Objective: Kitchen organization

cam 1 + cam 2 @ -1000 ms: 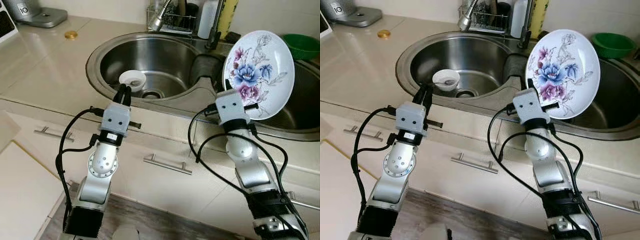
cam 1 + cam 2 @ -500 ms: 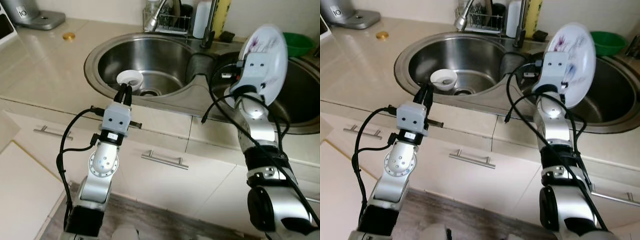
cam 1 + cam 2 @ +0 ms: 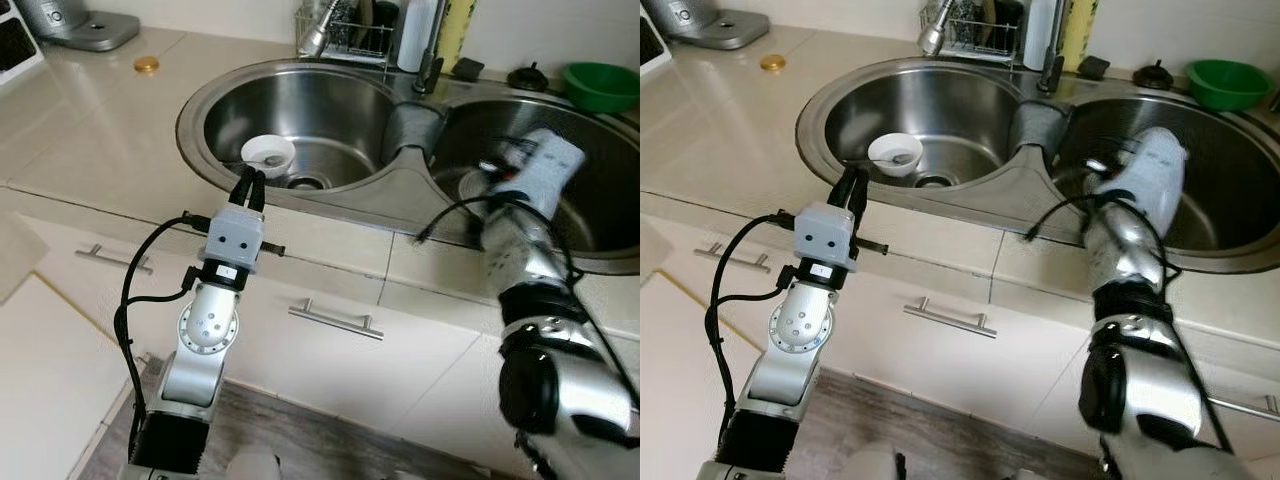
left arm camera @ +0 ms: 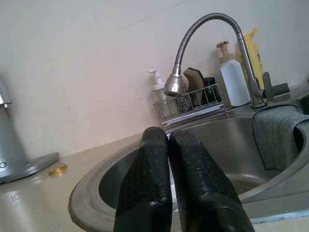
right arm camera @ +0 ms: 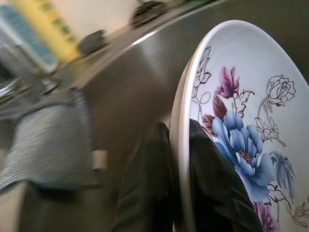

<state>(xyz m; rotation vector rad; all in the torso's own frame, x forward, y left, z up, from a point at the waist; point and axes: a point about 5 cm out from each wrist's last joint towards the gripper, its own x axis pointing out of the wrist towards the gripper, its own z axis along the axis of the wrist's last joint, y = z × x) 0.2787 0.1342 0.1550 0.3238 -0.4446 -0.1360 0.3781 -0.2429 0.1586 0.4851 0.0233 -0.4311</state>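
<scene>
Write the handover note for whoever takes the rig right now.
Right gripper: shut on the rim of the white floral china plate, down inside the right steel sink basin.
Left gripper: shut, empty, at the front edge of the left steel sink basin.
Small white bowl sits near the left drain.
Done: plate gripped.
Left: plate not yet released; bowl untouched.

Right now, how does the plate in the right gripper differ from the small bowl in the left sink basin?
The plate is wide, shallow and flower-painted; the bowl is small, deeper and plain white. The plate is pinched on edge by the right gripper over the right basin; the bowl rests upright near the drain. Both look ceramic.
</scene>
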